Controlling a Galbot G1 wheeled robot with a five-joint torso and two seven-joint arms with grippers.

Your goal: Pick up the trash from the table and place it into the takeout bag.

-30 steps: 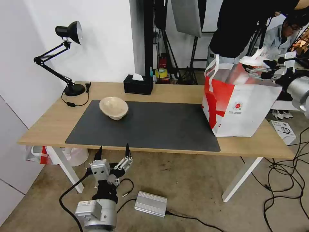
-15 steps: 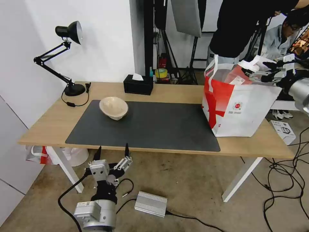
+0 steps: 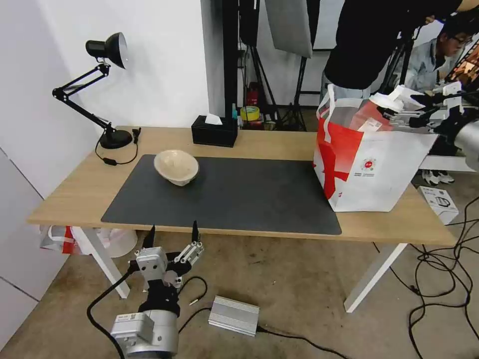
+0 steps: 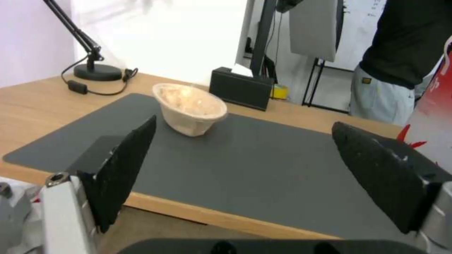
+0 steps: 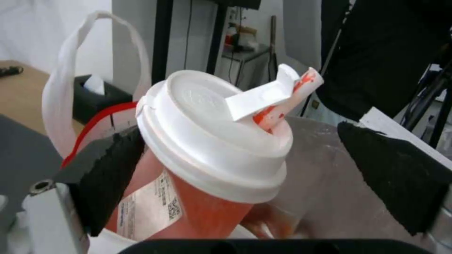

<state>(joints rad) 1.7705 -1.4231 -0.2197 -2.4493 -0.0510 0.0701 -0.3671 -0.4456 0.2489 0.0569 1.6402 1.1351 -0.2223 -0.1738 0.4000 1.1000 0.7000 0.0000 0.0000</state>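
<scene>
Right gripper (image 3: 399, 110) spread wide above takeout bag (image 3: 371, 167), red drink cup (image 5: 207, 165) released inside, left gripper (image 3: 172, 234) open, empty, in front of table (image 3: 279, 142) edge.

**Around the desk**

A black desk lamp (image 3: 100, 75) stands at the far left corner, its cord (image 3: 116, 160) trailing beside the base. A black tissue box (image 3: 214, 130) sits at the back edge. On the floor lie a silver metal box (image 3: 233, 315), tangled black cables (image 3: 444, 279) and a small white carton (image 3: 439, 202)
</scene>
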